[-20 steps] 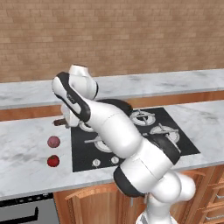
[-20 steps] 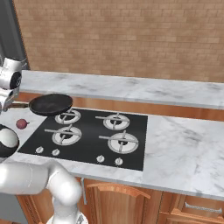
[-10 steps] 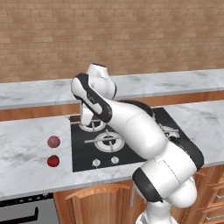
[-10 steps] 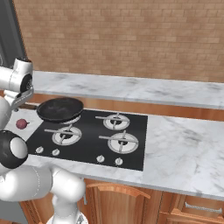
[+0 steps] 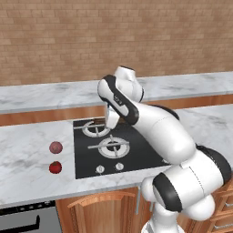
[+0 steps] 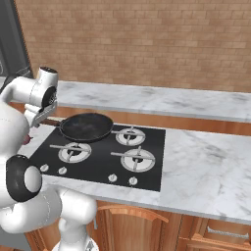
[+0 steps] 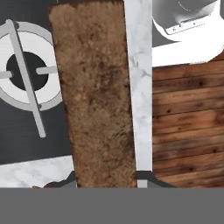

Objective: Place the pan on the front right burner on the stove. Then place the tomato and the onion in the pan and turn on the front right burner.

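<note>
Over the left half of the stove point(image 6: 147, 162), in the right base view, the pan point(image 6: 86, 127) is held level in the air by its wooden handle, gripped by the gripper point(image 6: 43, 119) at its left. In the left base view, the onion point(image 5: 56, 147) and tomato point(image 5: 55, 167) are seen on the counter point(image 5: 27, 150), left of the cooktop. In the hand view, the brown handle point(image 7: 98, 96) is clamped between the fingertips, a burner point(image 7: 27, 75) beside it.
</note>
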You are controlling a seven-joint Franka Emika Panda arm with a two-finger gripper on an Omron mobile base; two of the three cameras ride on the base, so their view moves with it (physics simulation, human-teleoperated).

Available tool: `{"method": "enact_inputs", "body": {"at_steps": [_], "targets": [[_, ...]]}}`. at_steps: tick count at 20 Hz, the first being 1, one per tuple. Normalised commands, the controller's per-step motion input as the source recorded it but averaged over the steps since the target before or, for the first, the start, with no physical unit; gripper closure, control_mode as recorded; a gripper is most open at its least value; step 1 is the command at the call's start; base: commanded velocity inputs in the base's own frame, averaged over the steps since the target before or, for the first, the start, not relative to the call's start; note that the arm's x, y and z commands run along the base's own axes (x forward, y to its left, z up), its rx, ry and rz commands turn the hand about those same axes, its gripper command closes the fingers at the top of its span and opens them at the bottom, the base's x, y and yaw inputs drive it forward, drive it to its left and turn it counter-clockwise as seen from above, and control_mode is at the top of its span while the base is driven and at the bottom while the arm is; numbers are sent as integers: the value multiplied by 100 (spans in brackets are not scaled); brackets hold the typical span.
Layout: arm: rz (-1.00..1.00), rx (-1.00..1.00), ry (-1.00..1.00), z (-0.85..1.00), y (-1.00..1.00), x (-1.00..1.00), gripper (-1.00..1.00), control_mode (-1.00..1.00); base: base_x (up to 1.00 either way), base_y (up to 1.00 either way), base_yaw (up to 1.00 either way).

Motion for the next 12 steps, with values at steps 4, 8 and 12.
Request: {"method": "enact_inputs", "body": {"at_steps": [4, 8, 12], "targets": [[0, 0, 0, 0, -56, 7, 100, -100, 0, 0, 0], [0, 0, 2, 0, -53, 15, 100, -100, 0, 0, 0], [0, 0, 3, 0, -42, 20, 100, -100, 0, 0, 0]]}}
